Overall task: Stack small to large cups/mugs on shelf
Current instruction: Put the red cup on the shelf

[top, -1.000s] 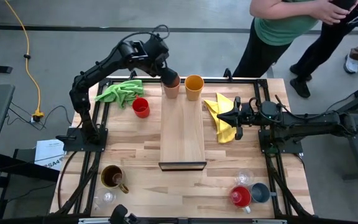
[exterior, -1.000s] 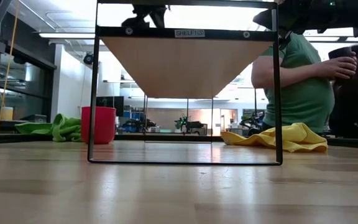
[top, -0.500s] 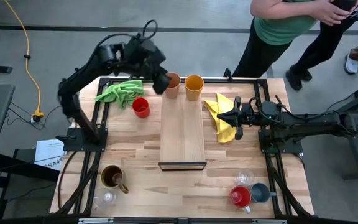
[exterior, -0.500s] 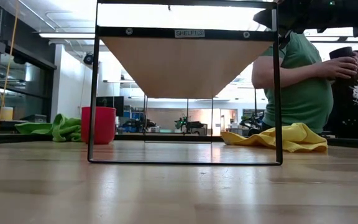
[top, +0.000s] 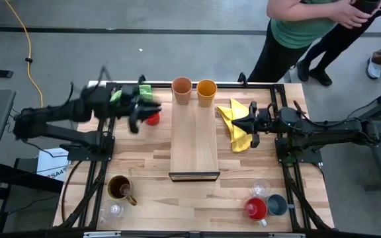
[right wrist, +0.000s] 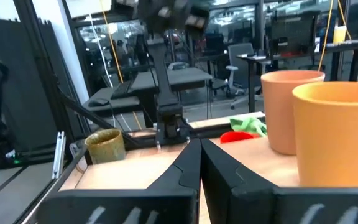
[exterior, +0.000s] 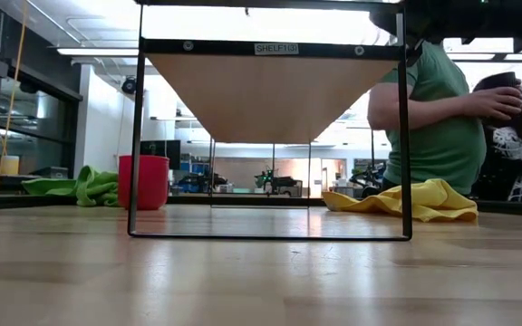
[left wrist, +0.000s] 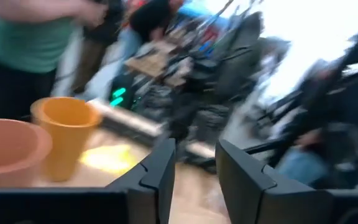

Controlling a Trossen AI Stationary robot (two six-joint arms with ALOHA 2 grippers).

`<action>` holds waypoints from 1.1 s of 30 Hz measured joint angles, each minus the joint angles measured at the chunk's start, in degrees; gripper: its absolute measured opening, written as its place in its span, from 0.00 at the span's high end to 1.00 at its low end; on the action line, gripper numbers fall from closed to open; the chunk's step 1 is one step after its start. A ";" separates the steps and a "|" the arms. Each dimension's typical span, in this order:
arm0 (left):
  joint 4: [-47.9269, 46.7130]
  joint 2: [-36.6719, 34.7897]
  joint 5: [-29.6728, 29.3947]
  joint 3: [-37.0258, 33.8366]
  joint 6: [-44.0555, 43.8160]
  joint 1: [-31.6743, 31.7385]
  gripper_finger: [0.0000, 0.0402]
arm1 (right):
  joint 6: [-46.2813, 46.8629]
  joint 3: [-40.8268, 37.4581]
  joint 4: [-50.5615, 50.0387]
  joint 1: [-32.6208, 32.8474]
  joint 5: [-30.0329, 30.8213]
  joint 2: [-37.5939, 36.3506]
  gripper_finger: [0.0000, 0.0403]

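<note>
Overhead, the long light-wood shelf (top: 194, 140) with its dark front edge lies along the middle of the wooden surface (top: 144, 165), and two tall tumblers stand side by side at its far end: a peach one (top: 182, 88) and an orange one (top: 206, 90), just apart from each other. The left gripper (top: 135, 114) hangs above the surface left of the shelf, over the small red mug (top: 152, 119) and beside the crumpled green cloth (top: 142, 90); its fingers (left wrist: 160, 174) stand a narrow gap apart with nothing between them. The right gripper (top: 249, 123) rests over the yellow cloth (top: 235, 125) to the right of the shelf, its two fingers pressed together and empty. Near the front left corner sit a brown mug (top: 120, 188) and a small clear glass (top: 114, 210). Near the front right corner a second red mug (top: 256, 209), a grey-blue mug (top: 276, 204) and another clear glass (top: 259, 190) cluster close together. Beyond the far edge stands a person in a green shirt (top: 296, 23)
</note>
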 joint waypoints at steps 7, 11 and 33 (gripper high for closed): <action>5.52 -14.52 -6.44 -15.94 0.53 -4.84 0.78 | 7.19 0.00 7.50 -0.02 2.43 -0.02 1.00; 3.18 -18.51 -7.18 -18.56 0.75 -4.73 0.79 | 7.81 0.00 7.82 -0.02 4.08 -0.02 1.00; 2.59 -19.74 -7.76 -18.91 -0.17 -4.73 0.99 | 3.34 0.00 8.50 -0.02 3.41 -0.02 1.00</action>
